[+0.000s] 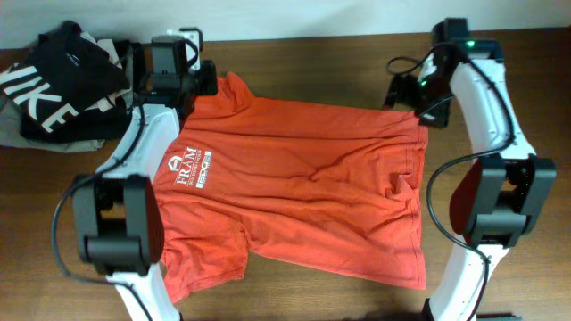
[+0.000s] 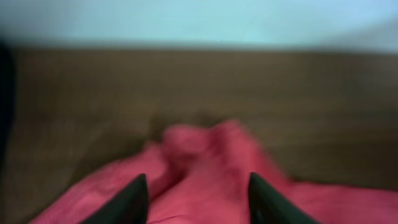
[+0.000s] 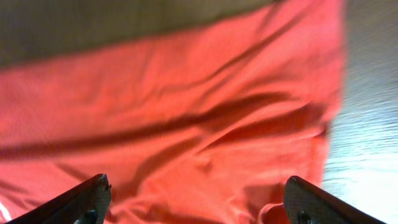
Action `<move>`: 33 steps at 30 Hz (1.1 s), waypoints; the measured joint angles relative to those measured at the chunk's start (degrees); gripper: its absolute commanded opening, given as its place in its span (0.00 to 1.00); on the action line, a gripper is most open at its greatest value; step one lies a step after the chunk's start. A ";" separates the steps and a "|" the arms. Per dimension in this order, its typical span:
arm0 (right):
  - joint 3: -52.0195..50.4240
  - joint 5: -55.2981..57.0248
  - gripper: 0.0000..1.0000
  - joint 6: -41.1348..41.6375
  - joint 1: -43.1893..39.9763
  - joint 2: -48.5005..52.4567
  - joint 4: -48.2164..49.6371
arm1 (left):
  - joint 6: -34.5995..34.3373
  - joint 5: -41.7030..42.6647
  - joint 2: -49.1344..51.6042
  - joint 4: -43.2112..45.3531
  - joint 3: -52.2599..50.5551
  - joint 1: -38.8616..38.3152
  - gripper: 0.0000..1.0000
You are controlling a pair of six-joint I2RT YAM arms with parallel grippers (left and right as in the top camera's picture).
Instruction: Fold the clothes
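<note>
Mostly flat, T-shirt (image 1: 303,169) covers table (image 1: 312,62); right gripper (image 3: 198,186) gapes.

Left arm (image 1: 134,143) and right arm (image 1: 486,98): white links, black joint housings, looping black cables (image 1: 430,192). Green LED (image 1: 467,42) on right wrist. Right gripper (image 3: 196,193) fingertips (image 3: 81,199) black, wedge-shaped.

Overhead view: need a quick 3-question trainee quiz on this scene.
1. True or false: the red-orange cotton T-shirt lies spread out, unfolded, on the brown wooden table.
2. In the overhead picture's top-left corner lies: A a blue cap; B a black garment with white letters; C a steel bowl.
3. Fill in: the right end effector has its jaws ___.
Key: 1 true; 2 B; 3 open.
</note>
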 measured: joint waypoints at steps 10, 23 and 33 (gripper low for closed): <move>-21.00 -1.03 0.93 -2.69 10.34 0.07 13.33 | 7.39 -0.09 7.61 4.02 1.64 6.78 0.65; -28.35 -0.20 0.92 -2.82 12.28 -3.56 20.52 | 12.20 1.92 10.95 8.87 2.03 6.23 0.85; -29.09 -0.20 0.92 -2.71 12.28 -4.02 21.40 | 13.73 2.05 13.09 12.17 2.03 6.23 0.30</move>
